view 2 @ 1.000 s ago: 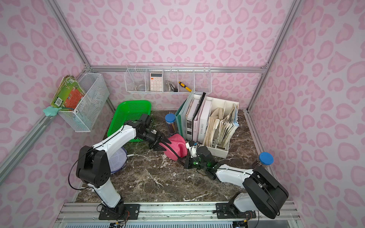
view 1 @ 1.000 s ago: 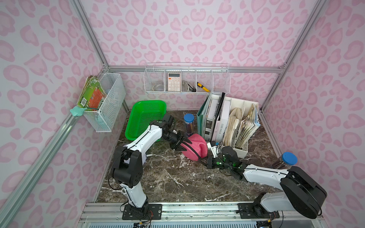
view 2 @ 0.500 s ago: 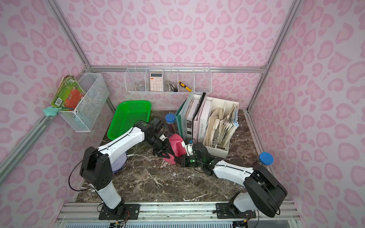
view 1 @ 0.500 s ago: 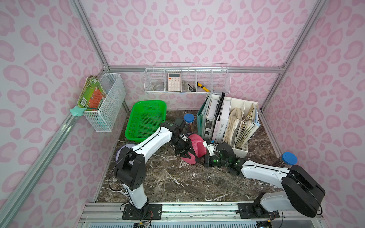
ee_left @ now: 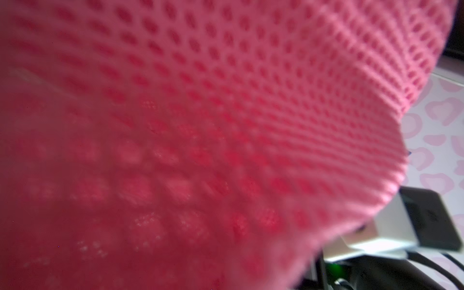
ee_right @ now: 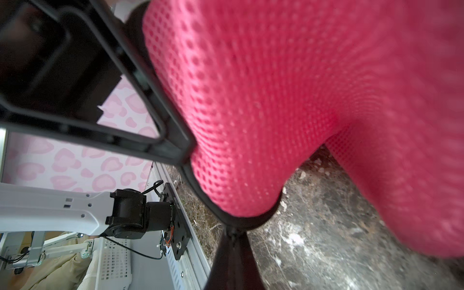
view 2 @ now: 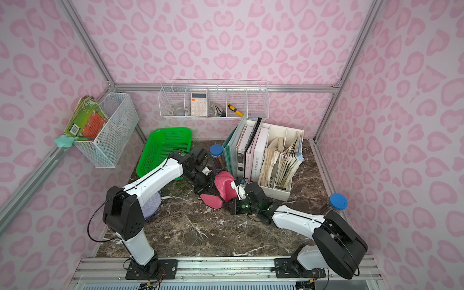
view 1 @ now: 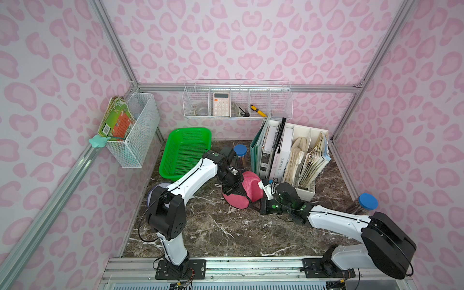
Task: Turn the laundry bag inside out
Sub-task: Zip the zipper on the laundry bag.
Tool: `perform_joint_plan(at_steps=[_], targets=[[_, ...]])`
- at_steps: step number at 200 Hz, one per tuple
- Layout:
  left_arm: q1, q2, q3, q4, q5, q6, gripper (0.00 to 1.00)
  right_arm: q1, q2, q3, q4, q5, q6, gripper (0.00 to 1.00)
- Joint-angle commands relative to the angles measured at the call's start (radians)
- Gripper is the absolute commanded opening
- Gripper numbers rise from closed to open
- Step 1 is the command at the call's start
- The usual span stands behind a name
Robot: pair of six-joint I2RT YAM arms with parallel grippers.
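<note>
In a top view, pink-spotted walls (view 1: 251,37) enclosed a dark marble worktop (view 1: 226,233): green basket (view 1: 184,150) at left, then the left hand (view 1: 233,189) closed on the pink laundry bag (view 1: 251,185) mid-worktop, the right hand (view 1: 256,204) clamped on its lower edge, file rack (view 1: 296,155) right.

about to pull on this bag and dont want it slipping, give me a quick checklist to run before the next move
1. Right jaws shut on the black trim of the laundry bag: ok.
2. Left jaws shut: ok.
3. Left jaws actually pinching mesh: cannot tell, fabric fills the left wrist view.
4. Bag fully turned inside out: cannot tell, it lies bunched between both arms.
5. Bare table in front of the bag to pull across: ok.
6. Gap between the left wrist and the pencil jar behind it: cannot tell, they look very close.
</note>
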Motion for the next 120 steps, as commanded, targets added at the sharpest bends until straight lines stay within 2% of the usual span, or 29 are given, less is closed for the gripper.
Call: perform_joint_plan(at_steps=[1, 31, 49, 97, 107, 120], targets=[[0.055, -0.044, -0.032, 0.036, 0.072, -0.041, 0.0, -0.005, -0.009, -0.032, -0.013, -0.008, 0.0, 0.0], [0.161, -0.119, -0.162, 0.183, 0.223, -0.15, 0.0, -0.013, -0.01, -0.077, 0.002, -0.011, 0.002, 0.0], [0.207, -0.149, -0.222, 0.247, 0.267, -0.192, 0.0, -0.016, -0.015, -0.102, 0.009, -0.018, 0.002, 0.0], [0.211, -0.149, -0.24, 0.234, 0.241, -0.161, 0.0, -0.008, -0.023, -0.055, -0.037, -0.007, -0.011, 0.0], [0.198, -0.145, -0.215, 0.192, 0.21, -0.126, 0.14, -0.005, -0.02, -0.03, -0.052, -0.001, -0.019, 0.0], [0.174, -0.14, -0.169, 0.113, 0.155, -0.075, 0.39, -0.003, -0.013, -0.002, -0.064, 0.002, -0.022, 0.0]])
